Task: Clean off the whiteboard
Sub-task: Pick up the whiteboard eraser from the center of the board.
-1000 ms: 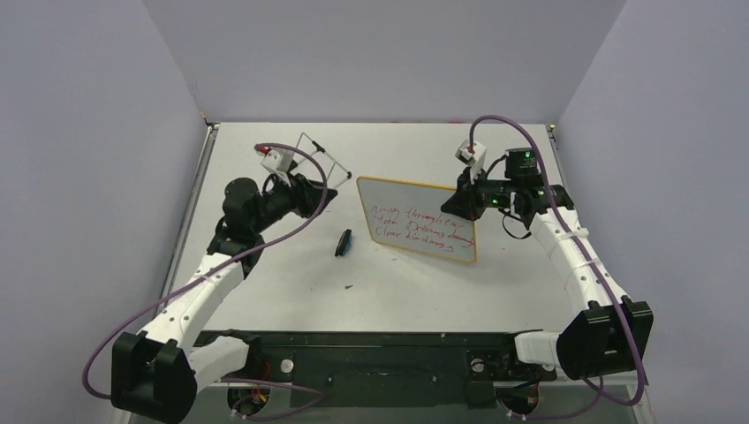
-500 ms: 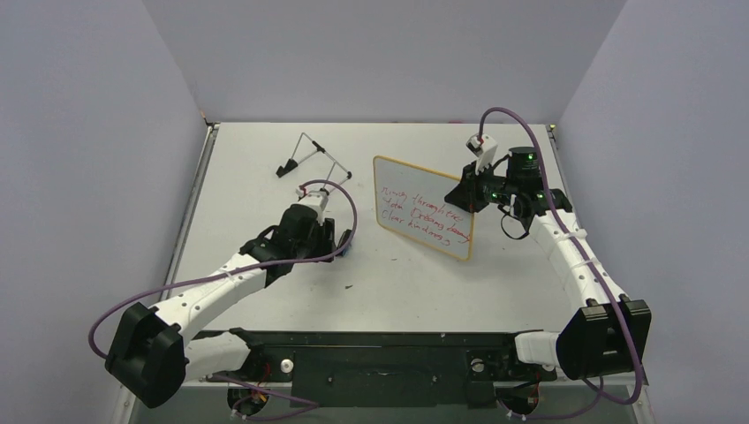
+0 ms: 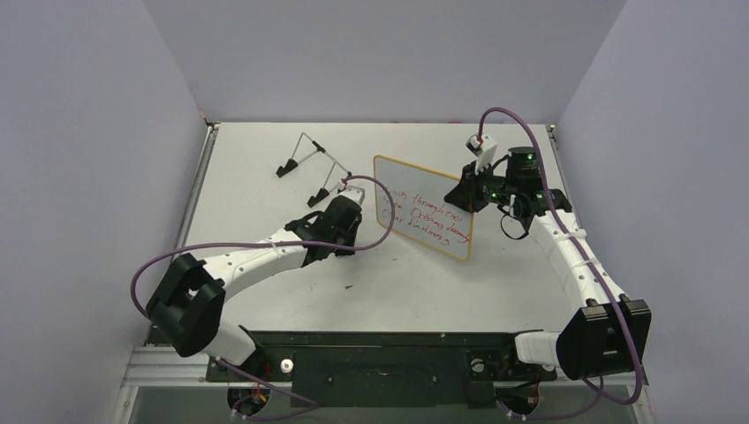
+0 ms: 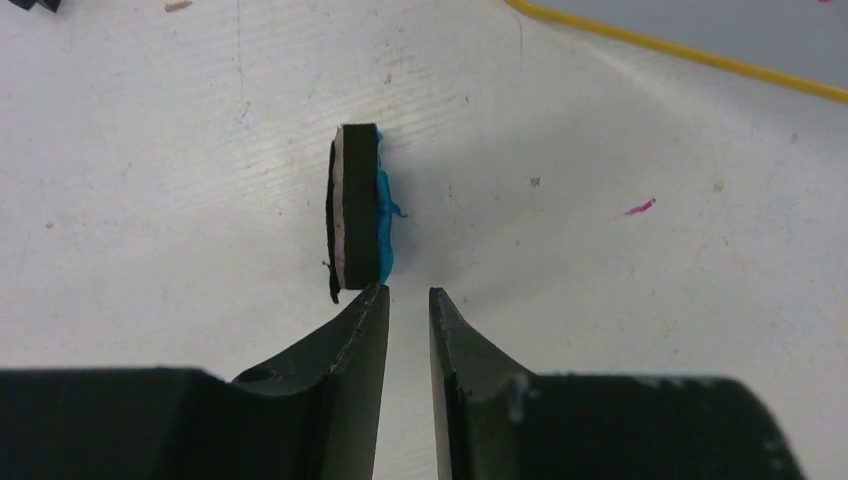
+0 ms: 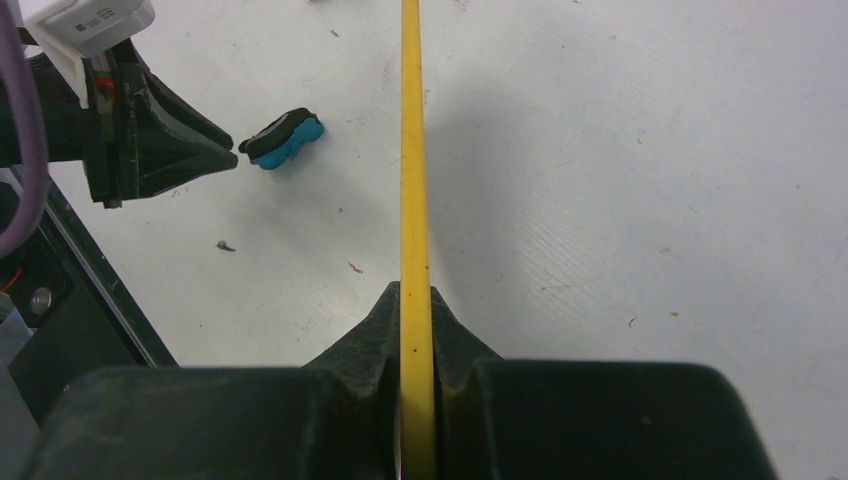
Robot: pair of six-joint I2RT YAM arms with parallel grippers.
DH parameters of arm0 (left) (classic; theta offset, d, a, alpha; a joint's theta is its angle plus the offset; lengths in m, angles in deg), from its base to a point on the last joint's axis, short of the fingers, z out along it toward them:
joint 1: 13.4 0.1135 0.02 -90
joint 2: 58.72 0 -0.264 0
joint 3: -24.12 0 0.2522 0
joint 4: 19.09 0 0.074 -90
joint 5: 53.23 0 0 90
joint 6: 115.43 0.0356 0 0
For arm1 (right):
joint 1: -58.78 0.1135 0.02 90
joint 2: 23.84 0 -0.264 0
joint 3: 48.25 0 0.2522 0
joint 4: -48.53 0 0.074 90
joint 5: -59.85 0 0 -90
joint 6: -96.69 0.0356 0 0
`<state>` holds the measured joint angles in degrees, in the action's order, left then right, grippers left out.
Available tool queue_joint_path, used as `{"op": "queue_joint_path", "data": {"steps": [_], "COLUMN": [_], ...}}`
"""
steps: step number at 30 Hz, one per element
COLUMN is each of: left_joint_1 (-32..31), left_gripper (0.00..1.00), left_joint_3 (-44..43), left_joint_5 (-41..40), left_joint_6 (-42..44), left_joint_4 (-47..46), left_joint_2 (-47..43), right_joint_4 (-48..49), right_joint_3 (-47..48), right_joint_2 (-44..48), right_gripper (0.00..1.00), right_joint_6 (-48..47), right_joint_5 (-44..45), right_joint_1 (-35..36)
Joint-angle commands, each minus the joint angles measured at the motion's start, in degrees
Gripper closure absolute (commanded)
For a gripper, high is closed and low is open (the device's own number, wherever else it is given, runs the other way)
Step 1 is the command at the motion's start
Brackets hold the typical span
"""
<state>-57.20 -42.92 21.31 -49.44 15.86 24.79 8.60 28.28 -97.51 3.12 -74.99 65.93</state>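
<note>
The whiteboard (image 3: 424,216) has an orange-yellow rim and red handwriting, and it is held tilted up off the table. My right gripper (image 3: 465,196) is shut on its right edge. In the right wrist view that rim (image 5: 411,150) runs straight up from between the gripper (image 5: 415,290) fingers. The small blue and black eraser (image 4: 357,213) stands on edge on the table. My left gripper (image 4: 408,292) is just short of it, jaws a narrow gap apart with nothing between them. Its left fingertip (image 4: 372,300) sits at the eraser's near end. The eraser (image 5: 285,138) also shows in the right wrist view.
A thin wire stand (image 3: 311,159) with black feet stands at the back left of the table. The table's metal edge rail (image 3: 196,190) runs along the left. A small pink speck (image 4: 640,207) and a dark crumb (image 3: 350,286) lie on the surface.
My left arm swung from the wire stand down to the eraser and its jaws narrowed. My right gripper tilted the whiteboard more upright, then held still.
</note>
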Motion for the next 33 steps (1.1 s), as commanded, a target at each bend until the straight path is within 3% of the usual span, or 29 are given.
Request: {"op": "queue_joint_path", "data": {"steps": [1,6,15,26,29,33], "left_joint_1": [0.4,2.3,7.5,12.2,12.9,12.8], "left_gripper": [0.87,0.96,0.96,0.95,0.92,0.79], "left_joint_3": [-4.2,-5.3,-5.4,-2.0,-0.9,-1.2], "left_joint_5": [-2.3,1.1,2.7,1.2,0.5,0.8], "left_joint_6": [1.9,1.8,1.8,-0.2,-0.8,-1.0], "left_joint_4": [-2.1,-4.1,-5.3,-4.0,-3.2,-3.3], "left_joint_2": [3.9,8.2,11.1,6.2,4.3,2.9], "right_joint_4": [2.9,2.8,2.5,2.3,2.2,2.0], "right_joint_3": [-0.2,-0.2,-0.2,-0.2,-0.1,0.0], "right_joint_2": [0.9,0.7,0.6,0.3,0.1,-0.1], "right_gripper": [1.0,1.0,1.0,1.0,1.0,1.0], "right_joint_6": [-0.5,-0.9,-1.2,-1.4,-1.6,-1.7], "right_joint_5": [0.1,0.0,-0.1,0.0,0.0,0.2], "right_joint_1": [0.2,0.2,0.3,0.6,0.9,1.3]}}
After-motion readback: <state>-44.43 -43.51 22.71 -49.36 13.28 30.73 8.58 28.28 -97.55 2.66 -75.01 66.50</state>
